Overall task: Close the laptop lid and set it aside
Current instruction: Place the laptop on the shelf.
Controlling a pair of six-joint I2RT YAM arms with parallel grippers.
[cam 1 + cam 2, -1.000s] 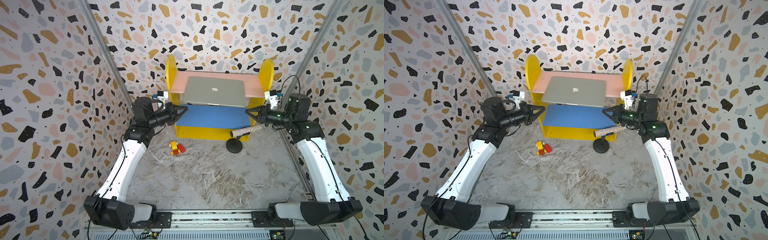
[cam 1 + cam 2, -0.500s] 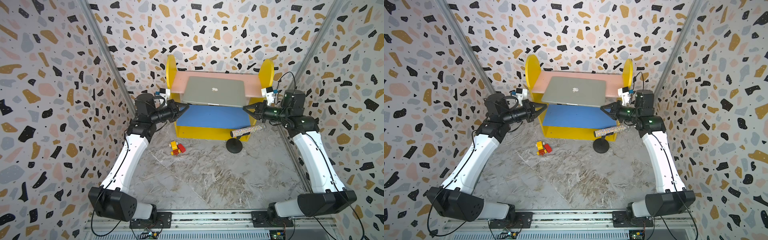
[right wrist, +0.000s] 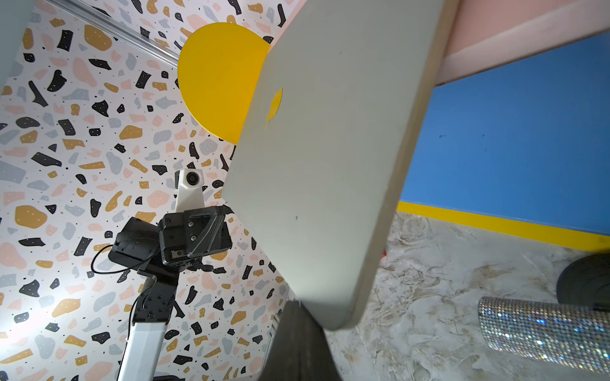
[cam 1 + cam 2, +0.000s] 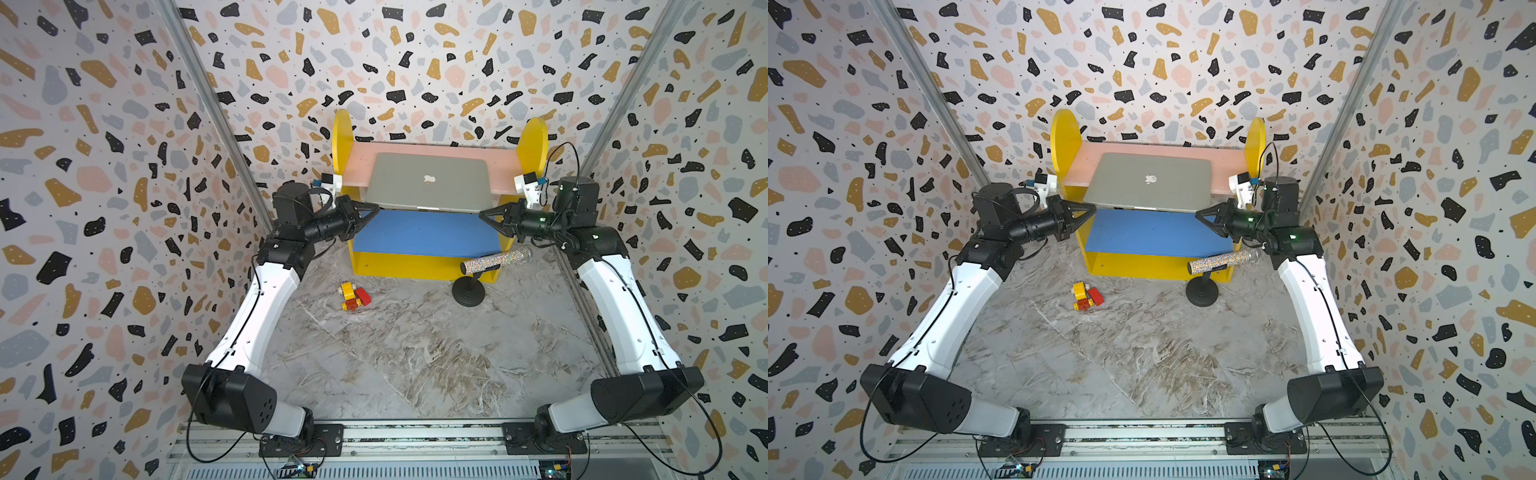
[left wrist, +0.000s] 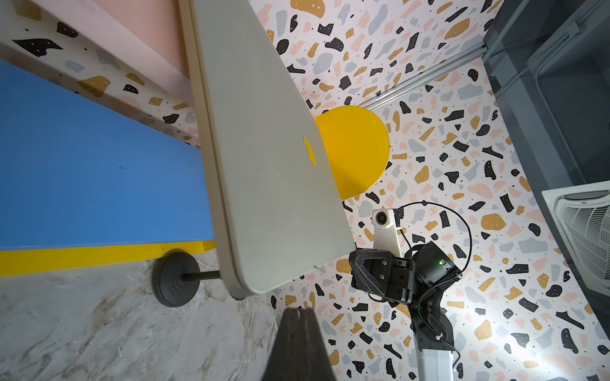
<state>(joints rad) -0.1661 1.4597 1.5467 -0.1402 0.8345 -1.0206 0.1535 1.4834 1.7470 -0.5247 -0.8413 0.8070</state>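
Note:
The silver-grey laptop [image 4: 428, 183] [image 4: 1150, 183] lies on the pink top shelf with its front edge hanging out over the blue shelf. The laptop lid [image 5: 274, 165] [image 3: 330, 165] is down flat on the base, apple logo facing up. My left gripper [image 4: 377, 206] [image 4: 1094, 205] [image 5: 299, 310] is shut and empty, its tip just short of the laptop's front left corner. At the front right corner my right gripper [image 4: 481, 214] [image 4: 1197, 215] [image 3: 292, 301] is shut and empty too. Its tip reaches that corner; whether it touches I cannot tell.
The yellow shelf unit [image 4: 419, 266] stands against the back wall, with a blue lower shelf [image 4: 424, 232]. A glittery tube [image 4: 494, 261] on a black round stand [image 4: 468, 293] is at its front right. Red and yellow toy bricks [image 4: 353, 296] lie on the marble floor. Patterned walls close in on both sides.
Both arms have drawn in a little toward the laptop's front corners. The laptop has not moved and both grippers stayed shut.

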